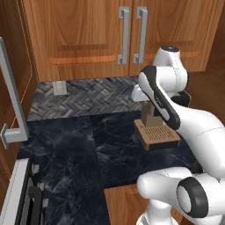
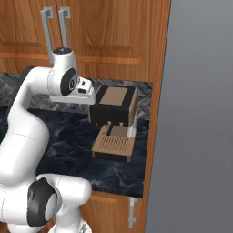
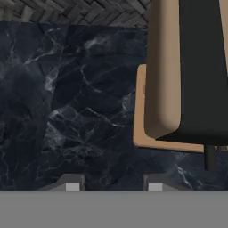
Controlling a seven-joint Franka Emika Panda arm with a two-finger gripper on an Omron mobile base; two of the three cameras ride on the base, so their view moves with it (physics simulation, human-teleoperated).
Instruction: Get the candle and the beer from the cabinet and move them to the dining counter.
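Note:
The cabinet (image 1: 79, 35) (image 2: 104, 32) hangs over the counter with both wood doors closed, and its two silver bar handles (image 1: 124, 35) meet at the middle. With the doors closed, the candle and the beer are hidden. The dining counter is out of view. My gripper (image 3: 113, 185) hangs open above the black marble worktop (image 3: 67, 102), pointing down, with nothing between its fingertips (image 3: 73, 183). The white hand (image 2: 85, 93) sits just left of a coffee machine and well below the cabinet doors.
A black and tan coffee machine (image 2: 113, 104) (image 1: 156, 134) (image 3: 187, 67) stands on the worktop against the herringbone backsplash (image 1: 88, 99). A tall grey panel (image 2: 200, 113) walls off the right. A wood unit with a long handle (image 1: 13, 101) is at the left, and an outlet (image 1: 59, 88) is on the backsplash.

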